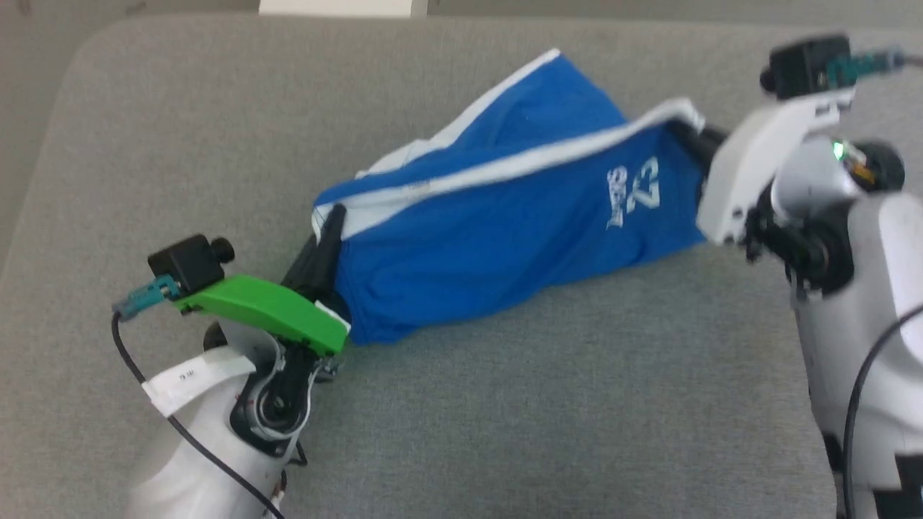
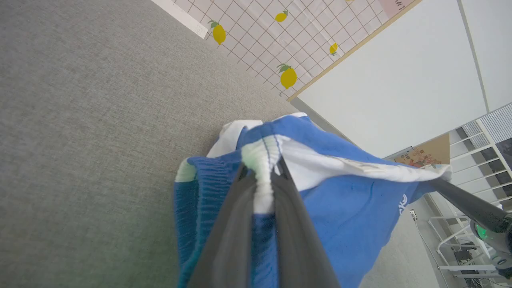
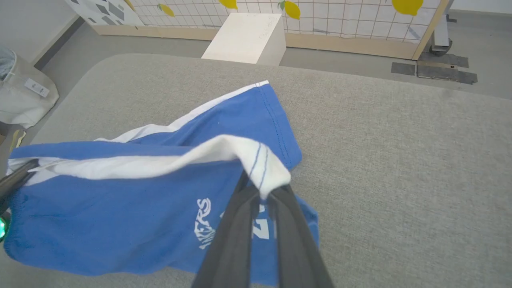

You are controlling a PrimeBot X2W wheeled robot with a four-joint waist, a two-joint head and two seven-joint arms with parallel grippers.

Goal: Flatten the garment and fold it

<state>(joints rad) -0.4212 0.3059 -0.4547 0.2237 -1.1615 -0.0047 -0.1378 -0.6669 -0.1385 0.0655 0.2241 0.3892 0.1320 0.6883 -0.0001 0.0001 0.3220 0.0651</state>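
2 grippers clamped on 1 garment, blue shorts held stretched over the grey padded surface, left gripper pinching the waistband end (on the white stripe) toward the surface's left, right gripper pinching the white hem corner toward its right, far leg lying on the surface.

Right gripper: we see its two dark fingers pressed together on a white hem corner, which folds over their tips.
Garment: blue shorts drawn taut leftward from the fingers along a white stripe, with blue cloth hanging below it and a second layer reaching toward the far side.
Print: white lettering just left of the fingers, partly hidden by them.
Left gripper: a dark finger at the stripe's left end; we cannot judge its grip here.
Surface: grey padded fabric.
Background: beyond the far edge we note a pale box and a lemon-printed grid panel.
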